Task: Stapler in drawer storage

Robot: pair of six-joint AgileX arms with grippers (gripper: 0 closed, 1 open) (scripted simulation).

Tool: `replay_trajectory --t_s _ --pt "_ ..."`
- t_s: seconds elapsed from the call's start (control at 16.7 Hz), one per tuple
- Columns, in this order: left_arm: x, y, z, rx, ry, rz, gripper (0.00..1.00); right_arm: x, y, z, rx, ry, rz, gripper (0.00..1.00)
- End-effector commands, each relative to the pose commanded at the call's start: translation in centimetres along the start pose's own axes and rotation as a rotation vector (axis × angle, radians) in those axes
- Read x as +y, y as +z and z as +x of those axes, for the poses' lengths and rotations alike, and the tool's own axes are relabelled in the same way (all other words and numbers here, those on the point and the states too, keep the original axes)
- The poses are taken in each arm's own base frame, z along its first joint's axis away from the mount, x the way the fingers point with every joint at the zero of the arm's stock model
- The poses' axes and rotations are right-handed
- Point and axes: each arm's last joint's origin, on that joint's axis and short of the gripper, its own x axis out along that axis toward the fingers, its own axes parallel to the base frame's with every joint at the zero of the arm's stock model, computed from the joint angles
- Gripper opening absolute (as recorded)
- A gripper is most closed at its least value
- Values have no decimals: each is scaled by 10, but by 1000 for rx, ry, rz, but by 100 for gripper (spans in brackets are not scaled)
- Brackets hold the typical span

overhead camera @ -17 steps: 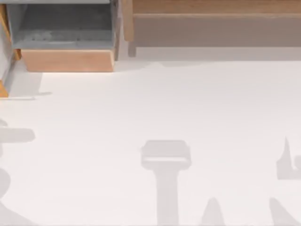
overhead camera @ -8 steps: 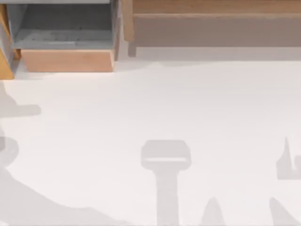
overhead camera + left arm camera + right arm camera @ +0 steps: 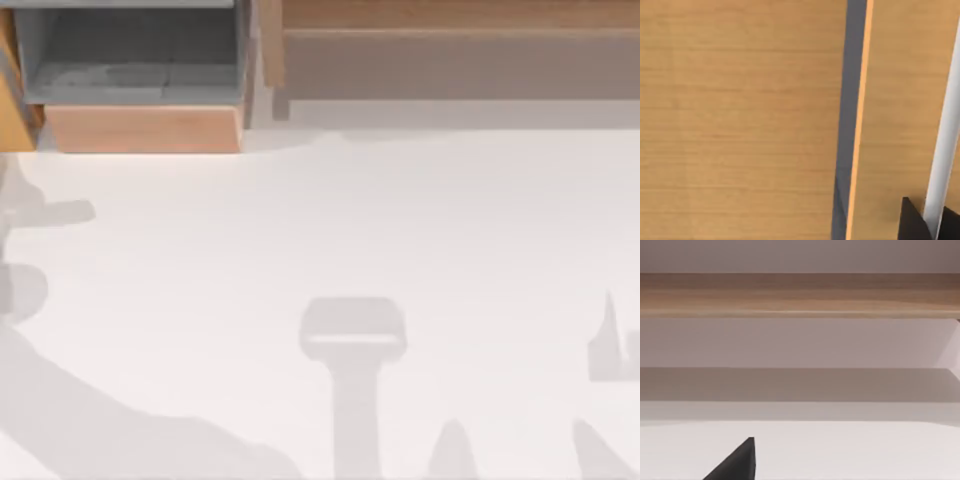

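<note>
Drawer (image 3: pixel 140 128) cut off by top view's upper edge.

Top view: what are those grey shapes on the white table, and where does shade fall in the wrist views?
Top view: soft grey shadows on the table, largest at the lower left; the drawer interior is shaded. Left wrist view: a dark strip of shade between wood panels. Right wrist view: shade under the wooden shelf.

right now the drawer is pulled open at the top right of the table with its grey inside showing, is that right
Not quite. The drawer is pulled open with its grey inside showing, but it sits at the top left of the table, not the top right. The top view shows this; the long wooden shelf unit takes up the top right.
</note>
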Motion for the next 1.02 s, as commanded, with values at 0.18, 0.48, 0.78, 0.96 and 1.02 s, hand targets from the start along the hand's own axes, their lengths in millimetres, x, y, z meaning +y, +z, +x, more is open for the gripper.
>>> replay_trajectory --t_s 0.18,0.48,0.78,0.96,1.02 --pt "1 -4 26 15 2 2 0 0 0 0 0 0 0 100" --pt "1 -4 35 22 -5 -1 0 0 0 0 0 0 0 100" --pt "1 -4 35 22 -5 -1 30 0 0 0 0 0 0 100" --pt "1 -4 35 22 -5 -1 53 0 0 0 0 0 0 100" --pt "1 -4 35 22 -5 -1 60 0 0 0 0 0 0 100"
